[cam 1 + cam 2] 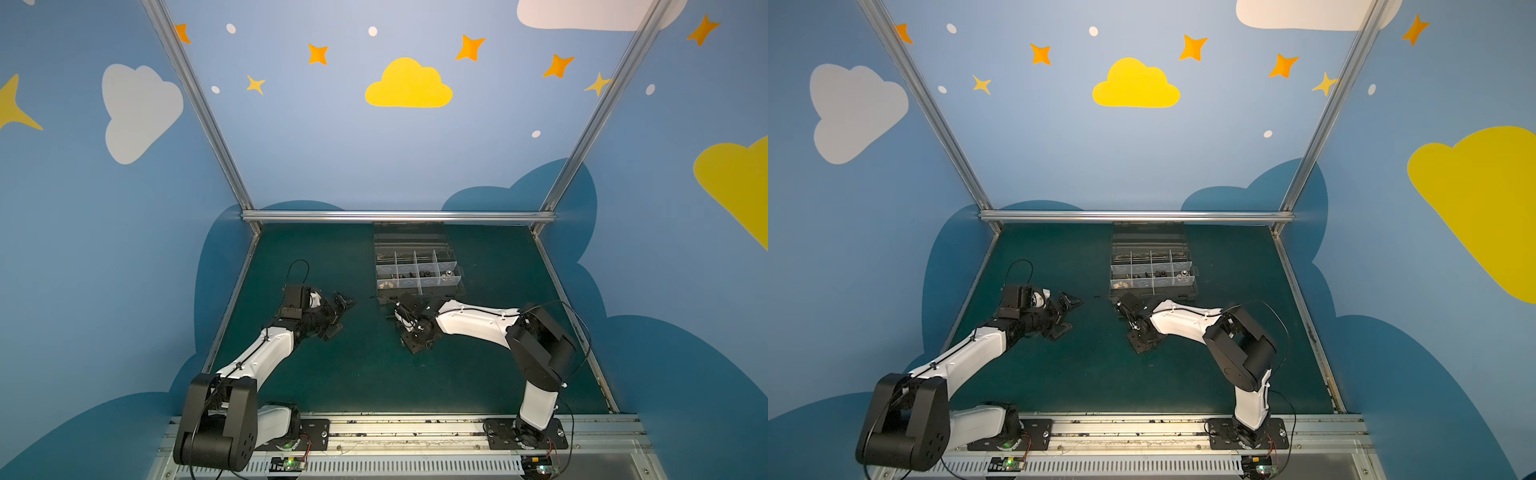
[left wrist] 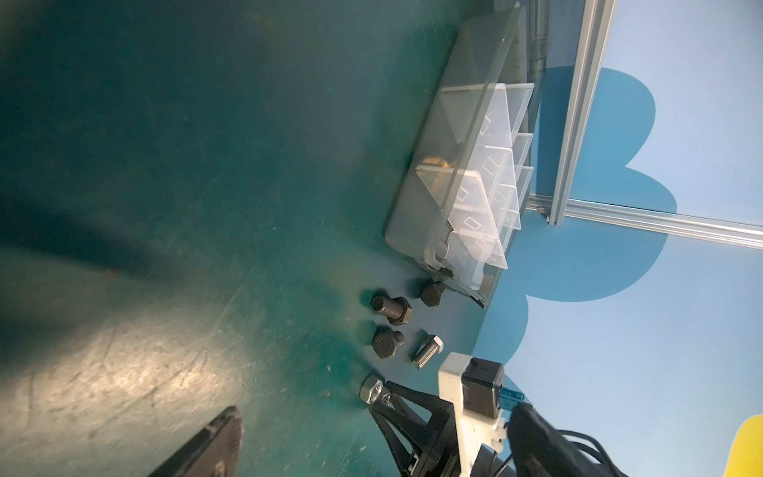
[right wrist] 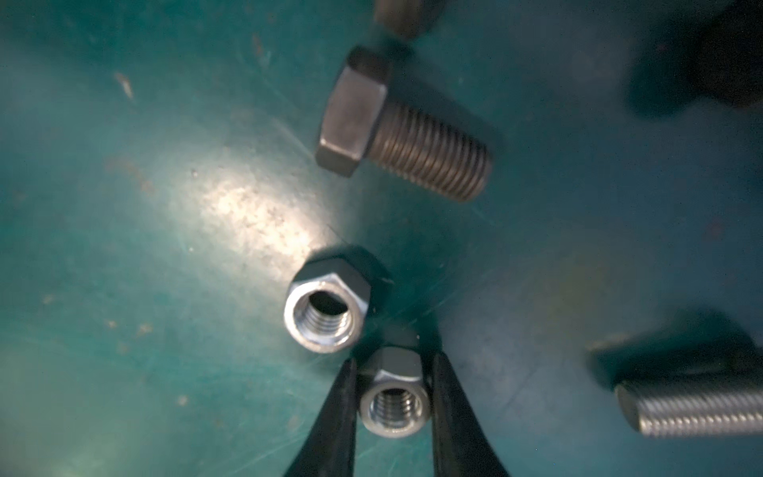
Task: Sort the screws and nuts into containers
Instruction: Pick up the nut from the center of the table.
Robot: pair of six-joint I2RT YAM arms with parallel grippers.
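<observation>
- The right claw (image 3: 394, 360) is narrowed around a silver nut (image 3: 392, 406). Its two black fingers (image 3: 334, 421) press the nut's opposite flats, and the threaded hole faces the wrist camera.
- From the left wrist view, the gripped nut sits down at the green desk (image 3: 124, 247). I cannot tell whether it has left the surface.
- A second nut (image 3: 326, 314), also silver, lies just beside the held one on the desk, clear of the fingers.
- A dark screw (image 3: 404, 136) with a hex head lies on its side a little farther off. A silver screw (image 3: 693, 409) lies to the other side, partly cut by the frame edge.
- The left wrist view shows three black screws (image 2: 390, 309) and a silver one loose on the desk, between the right claw and the organiser box (image 1: 390, 292).
- The organiser box stands near the far edge of the desk with its clear lid open. Small dark pieces, a shiny piece and something brass-tinted lie in separate compartments (image 1: 409, 274).
- The left claw (image 1: 340, 316) is spread wide and holds nothing. It is over the desk, well apart from the loose parts.
</observation>
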